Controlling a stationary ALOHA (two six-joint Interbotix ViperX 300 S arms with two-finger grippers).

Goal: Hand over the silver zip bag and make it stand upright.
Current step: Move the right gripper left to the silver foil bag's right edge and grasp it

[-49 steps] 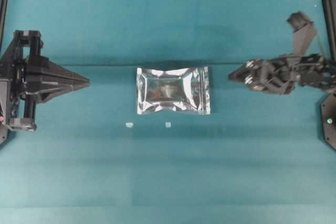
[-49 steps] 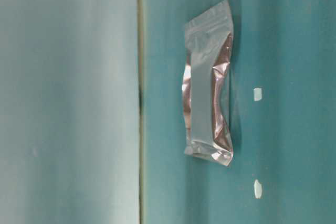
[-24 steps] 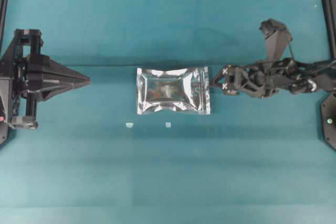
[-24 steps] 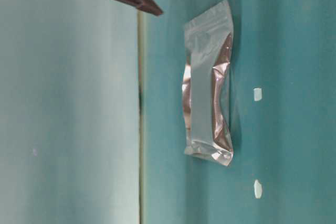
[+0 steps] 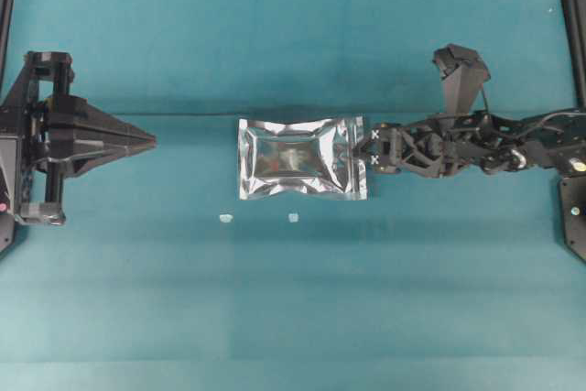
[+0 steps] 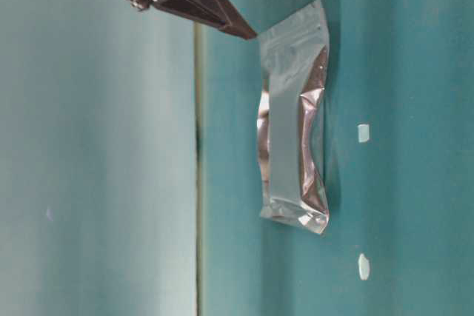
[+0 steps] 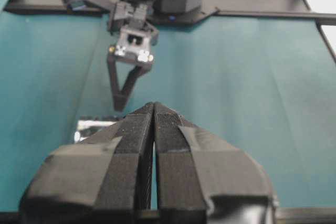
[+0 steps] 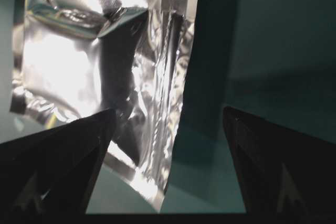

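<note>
Overhead: crinkled mirror-like silver zip bag flat mid teal desk, right gripper at its right edge (fingers spread wide, holding nothing), left gripper well apart, fingers pressed together, empty; table-level: bag lying flat; right wrist: open fingers straddling the bag's edge.

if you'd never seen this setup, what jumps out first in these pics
The shiny, crinkled silver zip bag lies flat mid-table on the teal cloth. The right gripper is at its right edge, jaws wide open. The left gripper sits shut far left, and two tiny white bits lie just in front of the bag.
</note>
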